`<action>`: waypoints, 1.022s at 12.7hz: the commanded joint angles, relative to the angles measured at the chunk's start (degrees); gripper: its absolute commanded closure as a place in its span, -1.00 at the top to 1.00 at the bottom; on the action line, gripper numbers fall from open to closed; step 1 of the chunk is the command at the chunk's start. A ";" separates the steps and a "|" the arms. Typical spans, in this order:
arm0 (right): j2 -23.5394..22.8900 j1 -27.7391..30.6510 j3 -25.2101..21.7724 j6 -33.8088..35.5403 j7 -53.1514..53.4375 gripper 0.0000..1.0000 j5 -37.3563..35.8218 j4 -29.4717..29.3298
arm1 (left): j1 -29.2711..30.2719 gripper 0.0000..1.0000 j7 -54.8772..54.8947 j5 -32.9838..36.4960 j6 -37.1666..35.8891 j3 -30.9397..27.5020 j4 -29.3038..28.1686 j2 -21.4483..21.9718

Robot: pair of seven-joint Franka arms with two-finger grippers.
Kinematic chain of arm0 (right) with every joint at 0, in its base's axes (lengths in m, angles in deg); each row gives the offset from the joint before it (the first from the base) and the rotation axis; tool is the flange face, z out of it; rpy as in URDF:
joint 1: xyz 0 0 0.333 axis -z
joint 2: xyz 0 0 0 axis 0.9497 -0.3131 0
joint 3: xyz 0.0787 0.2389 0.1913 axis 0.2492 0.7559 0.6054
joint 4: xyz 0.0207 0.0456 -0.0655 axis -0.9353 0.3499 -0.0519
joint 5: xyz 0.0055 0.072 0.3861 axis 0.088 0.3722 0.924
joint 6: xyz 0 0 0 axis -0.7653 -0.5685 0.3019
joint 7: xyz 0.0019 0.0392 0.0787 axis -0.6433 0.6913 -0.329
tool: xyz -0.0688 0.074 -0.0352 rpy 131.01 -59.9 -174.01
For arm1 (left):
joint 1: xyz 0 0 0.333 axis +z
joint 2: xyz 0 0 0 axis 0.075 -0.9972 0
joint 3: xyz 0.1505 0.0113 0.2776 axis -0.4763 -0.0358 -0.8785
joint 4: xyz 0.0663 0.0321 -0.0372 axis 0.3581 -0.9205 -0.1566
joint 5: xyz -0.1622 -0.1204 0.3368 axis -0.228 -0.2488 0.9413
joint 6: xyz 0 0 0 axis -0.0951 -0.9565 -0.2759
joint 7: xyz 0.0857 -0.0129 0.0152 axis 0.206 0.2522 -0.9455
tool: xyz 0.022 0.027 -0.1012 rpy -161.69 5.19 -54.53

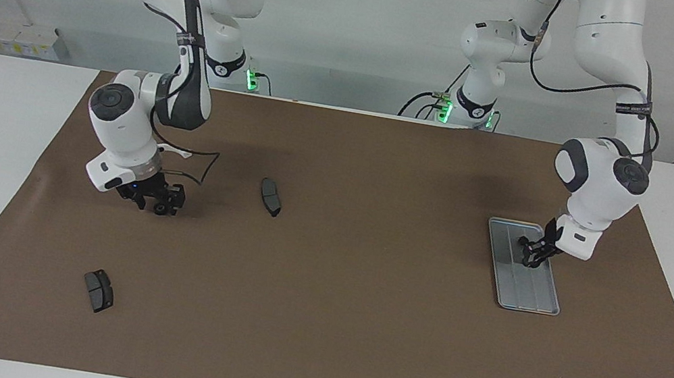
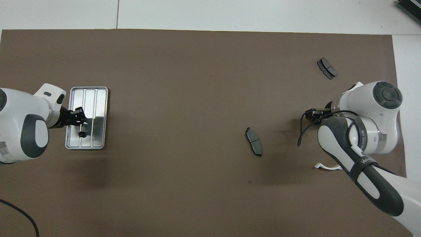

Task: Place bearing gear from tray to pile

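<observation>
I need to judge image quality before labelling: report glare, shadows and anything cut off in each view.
Overhead view: the tray mirrors light in bright patches around the left gripper; soft arm shadows darken the brown mat; both arms are cut off by the frame edges. Facing view: even light, no glare on the tray, a faint shadow under the right gripper.

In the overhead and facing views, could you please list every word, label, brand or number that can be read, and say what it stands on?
White print on the dark strap around the right arm: too blurred to read.
Print on the strap around the left arm: too small to read.
Tray, brake pads and brown mat: no text visible.
</observation>
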 commanded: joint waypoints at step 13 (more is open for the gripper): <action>10.25 0.67 0.82 12.92 -0.52 1.00 1.39 -9.21 | -22.33 -0.57 -36.84 3.98 -8.78 0.15 12.74 -3.05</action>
